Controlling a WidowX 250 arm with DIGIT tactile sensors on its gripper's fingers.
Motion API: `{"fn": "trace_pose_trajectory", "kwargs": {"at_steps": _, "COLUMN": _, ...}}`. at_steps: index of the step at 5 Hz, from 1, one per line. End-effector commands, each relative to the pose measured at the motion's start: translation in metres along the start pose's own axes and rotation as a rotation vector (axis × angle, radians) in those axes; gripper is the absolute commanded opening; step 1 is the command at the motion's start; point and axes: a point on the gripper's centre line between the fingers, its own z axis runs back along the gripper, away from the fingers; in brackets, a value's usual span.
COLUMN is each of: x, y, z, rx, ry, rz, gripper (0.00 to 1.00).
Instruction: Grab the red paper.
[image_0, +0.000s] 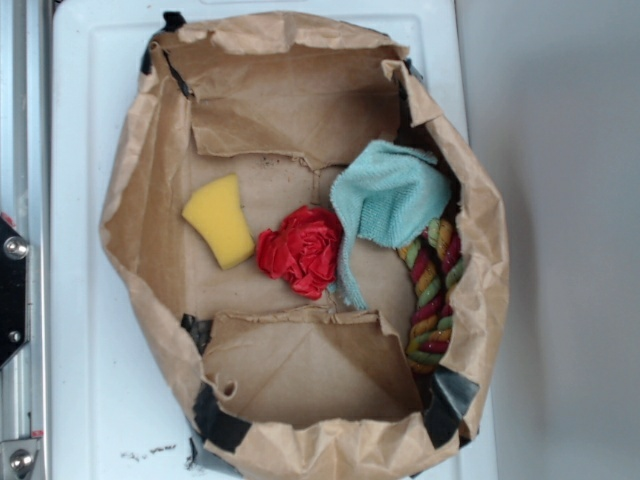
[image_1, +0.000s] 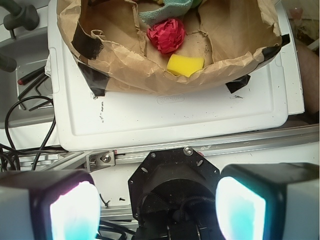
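Our gripper (image_1: 157, 205) sits spread wide, well short of the paper bag (image_0: 150, 200) on the white counter (image_1: 200, 115). The red paper (image_0: 300, 250) lies mid-bag, touching the yellow sponge (image_0: 220, 220) and teal cloth (image_0: 390, 195) — we should descend straight over it, clear of both neighbours.

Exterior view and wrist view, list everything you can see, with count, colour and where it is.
red paper: one, bright red, crumpled, middle of the bag floor
sponge: one, yellow, beside the red paper
cloth: one, light teal, opposite side of the paper from the sponge
braided rope: one, red-yellow-green, along the bag wall, partly under the cloth
paper bag: one, brown, standing open on the white lid
white lid: one, under the bag
gripper: one, black, open, away from the bag
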Motion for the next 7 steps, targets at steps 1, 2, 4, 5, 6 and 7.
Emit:
{"fn": "trace_pose_trajectory", "kwargs": {"at_steps": 1, "x": 0.000, "y": 0.000, "z": 0.000, "rx": 0.000, "ry": 0.000, "rz": 0.000, "gripper": 1.00}}
{"fn": "trace_pose_trajectory", "kwargs": {"at_steps": 2, "x": 0.047, "y": 0.004, "z": -0.033, "rx": 0.038, "ry": -0.051, "rz": 0.046, "gripper": 1.00}}
{"fn": "trace_pose_trajectory", "kwargs": {"at_steps": 4, "x": 0.124, "y": 0.017, "z": -0.088, "rx": 0.084, "ry": -0.088, "rz": -0.051, "gripper": 1.00}}
{"fn": "trace_pose_trajectory", "kwargs": {"at_steps": 5, "x": 0.134, "y": 0.029, "z": -0.109, "rx": 0.101, "ry": -0.066, "rz": -0.050, "gripper": 1.00}}
{"fn": "trace_pose_trajectory", "kwargs": {"at_steps": 6, "x": 0.146, "y": 0.023, "z": -0.129, "rx": 0.119, "ry": -0.041, "rz": -0.066, "gripper": 1.00}}
{"fn": "trace_pose_trajectory", "kwargs": {"at_steps": 7, "x": 0.151, "y": 0.015, "z": -0.146, "rx": 0.158, "ry": -0.040, "rz": -0.080, "gripper": 1.00}}
